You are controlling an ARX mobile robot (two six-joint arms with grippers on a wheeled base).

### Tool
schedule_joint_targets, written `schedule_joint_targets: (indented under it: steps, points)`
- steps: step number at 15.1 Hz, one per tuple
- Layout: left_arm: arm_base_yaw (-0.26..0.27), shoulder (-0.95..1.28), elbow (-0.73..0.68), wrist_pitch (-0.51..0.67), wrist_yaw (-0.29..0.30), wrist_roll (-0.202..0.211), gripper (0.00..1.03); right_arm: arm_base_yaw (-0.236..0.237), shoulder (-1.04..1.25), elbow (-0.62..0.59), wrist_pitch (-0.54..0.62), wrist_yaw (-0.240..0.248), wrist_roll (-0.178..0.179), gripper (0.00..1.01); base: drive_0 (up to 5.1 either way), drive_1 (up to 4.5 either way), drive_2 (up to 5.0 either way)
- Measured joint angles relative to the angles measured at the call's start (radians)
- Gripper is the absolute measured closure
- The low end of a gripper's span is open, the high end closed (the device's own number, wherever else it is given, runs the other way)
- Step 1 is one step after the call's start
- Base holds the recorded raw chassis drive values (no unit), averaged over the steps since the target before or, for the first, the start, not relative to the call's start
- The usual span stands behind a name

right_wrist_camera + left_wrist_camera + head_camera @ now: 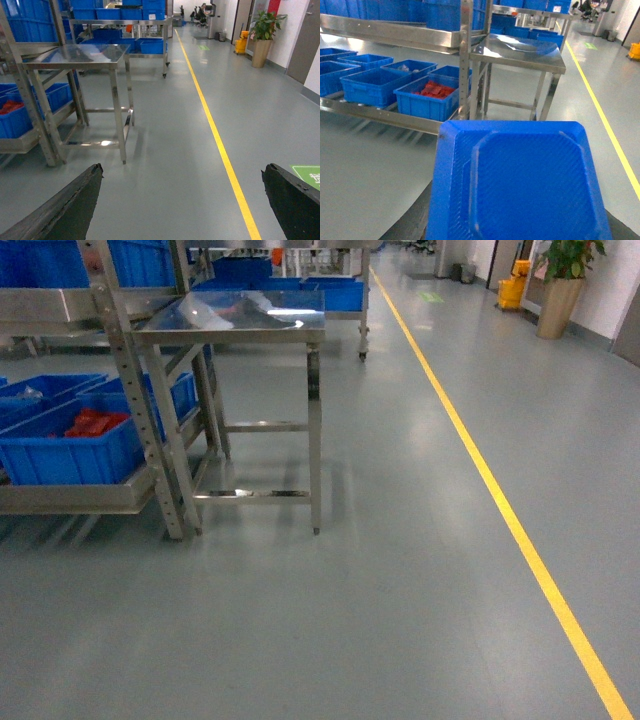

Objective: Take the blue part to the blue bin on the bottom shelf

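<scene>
The blue part [520,185] fills the lower half of the left wrist view, a blue block with cut corners. My left gripper [517,222] is shut on it, and dark fingers [407,222] show at its sides. Beyond it, several blue bins stand on the bottom shelf [380,116]. The nearest blue bin [427,97] holds red parts, and it shows in the head view too as a blue bin [70,445] on the bottom shelf [70,498]. My right gripper [182,169] hangs open over bare floor with nothing between its fingers. Neither gripper shows in the head view.
A stainless-steel table [235,320] stands right of the rack's perforated upright [140,400]. An upper shelf [395,32] carries more blue crates. A yellow floor line [500,500] runs down the aisle on the right. A potted plant [562,290] stands far right.
</scene>
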Motion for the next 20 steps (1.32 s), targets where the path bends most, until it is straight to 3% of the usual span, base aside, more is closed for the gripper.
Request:
schedule_joint_targets:
  steps: [20]
  points:
    - [0.000, 0.000, 0.000, -0.001, 0.000, 0.000, 0.60, 0.000, 0.000, 0.000, -0.003, 0.000, 0.000, 0.03, 0.0, 4.23, -4.3]
